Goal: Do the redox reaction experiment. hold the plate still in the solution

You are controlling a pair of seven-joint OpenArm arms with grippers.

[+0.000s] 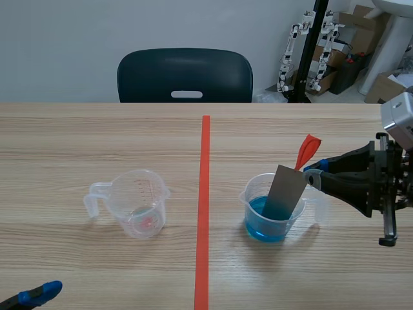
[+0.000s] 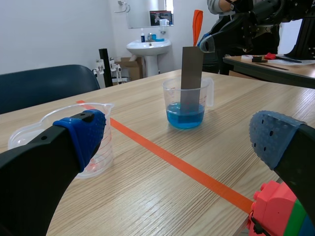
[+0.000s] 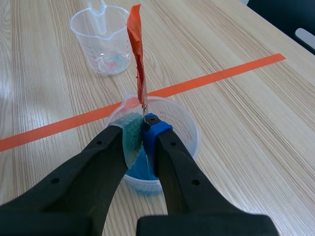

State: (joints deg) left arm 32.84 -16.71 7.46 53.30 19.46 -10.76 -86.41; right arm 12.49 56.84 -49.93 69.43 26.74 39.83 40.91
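- Clamped tight: the right gripper [image 3: 144, 125] is closed on the top edge of the grey metal plate [image 1: 284, 192], just where an orange-red tab [image 1: 308, 148] sticks up.
- That plate is held leaning inside the clear measuring cup [image 1: 253, 197], with its lower end dipped in the blue solution [image 1: 261, 227].
- Across the tape line [image 1: 204, 194], a second measuring cup [image 1: 139, 206] is seen, with a pinkish trace at its bottom.
- Low at the table's near edge, the left gripper [image 2: 177, 137] is held wide open, well apart from both cups.
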